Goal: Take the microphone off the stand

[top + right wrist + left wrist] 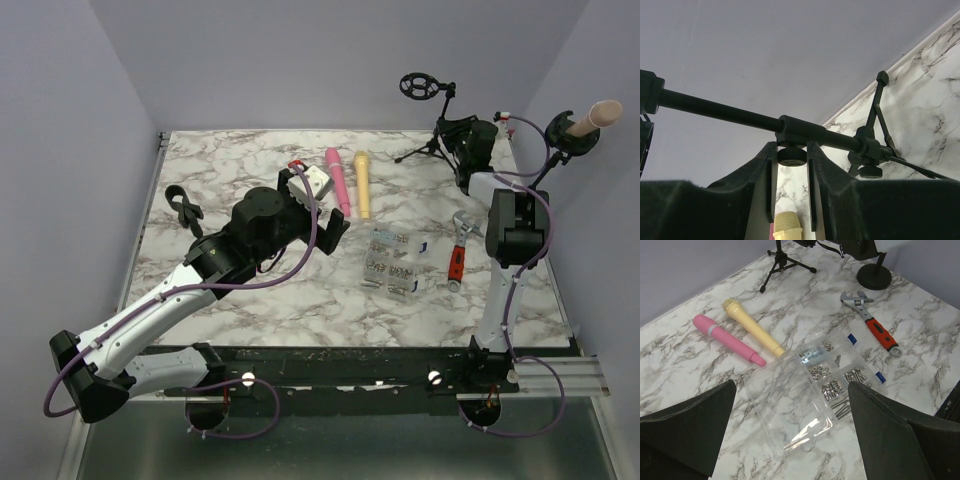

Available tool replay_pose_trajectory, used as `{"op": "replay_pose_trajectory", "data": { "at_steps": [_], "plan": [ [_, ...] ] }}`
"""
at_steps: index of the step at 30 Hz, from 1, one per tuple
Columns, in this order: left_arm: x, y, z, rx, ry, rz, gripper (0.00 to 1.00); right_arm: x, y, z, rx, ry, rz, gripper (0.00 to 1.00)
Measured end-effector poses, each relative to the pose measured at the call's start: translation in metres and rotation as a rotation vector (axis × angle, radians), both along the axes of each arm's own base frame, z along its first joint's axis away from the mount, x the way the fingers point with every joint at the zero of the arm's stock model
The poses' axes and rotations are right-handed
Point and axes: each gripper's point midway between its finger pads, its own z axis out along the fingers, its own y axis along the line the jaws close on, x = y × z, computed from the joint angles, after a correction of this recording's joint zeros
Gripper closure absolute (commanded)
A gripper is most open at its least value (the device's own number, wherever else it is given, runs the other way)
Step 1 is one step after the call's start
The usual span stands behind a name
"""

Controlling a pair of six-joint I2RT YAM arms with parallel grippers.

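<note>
Microphone (598, 115) sits in its holder (572, 137), upper right of the top view. Right end effector (792, 148) clenches a knob (791, 156) on the empty tripod stand (432, 150); left end effector (790, 385) hangs released. The next move likely calls for grasping the microphone itself.

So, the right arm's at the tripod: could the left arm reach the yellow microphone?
Probably yes: the left gripper hangs open close by, and the yellow microphone lies uncovered beside the pink microphone.

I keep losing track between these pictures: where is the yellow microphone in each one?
Top external: yellow microphone, table's middle, toward the back.
Left wrist: upper left, lying diagonally.
Right wrist: only its head, bottom edge.
Shared landmark: black tripod stand.
</note>
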Motion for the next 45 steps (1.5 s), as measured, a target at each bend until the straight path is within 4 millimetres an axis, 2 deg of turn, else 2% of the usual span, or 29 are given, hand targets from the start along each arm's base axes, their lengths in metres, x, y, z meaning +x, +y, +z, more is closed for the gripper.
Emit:
{"op": "replay_pose_trajectory", "data": {
  "at_steps": [9,16,26,33,45],
  "plan": [
    [0.0,0.0,0.0,0.0,0.0,0.0,0.01,0.001,-0.001,-0.001,-0.049,0.004,0.006,0.99],
    [0.0,0.0,0.0,0.0,0.0,0.0,0.01,0.001,-0.001,-0.003,-0.173,0.01,0.0,0.99],
    [0.0,0.0,0.0,-0.001,0.001,0.0,0.01,0.001,-0.003,-0.002,-0.465,0.047,-0.033,0.99],
    [0.0,0.0,0.0,-0.001,0.001,0.0,0.01,-0.001,-0.001,0.001,-0.776,0.085,-0.077,0.99],
    [0.0,0.0,0.0,-0.001,0.001,0.0,0.01,-0.01,0.015,0.005,-1.541,0.188,-0.119,0.98]
  ]
}}
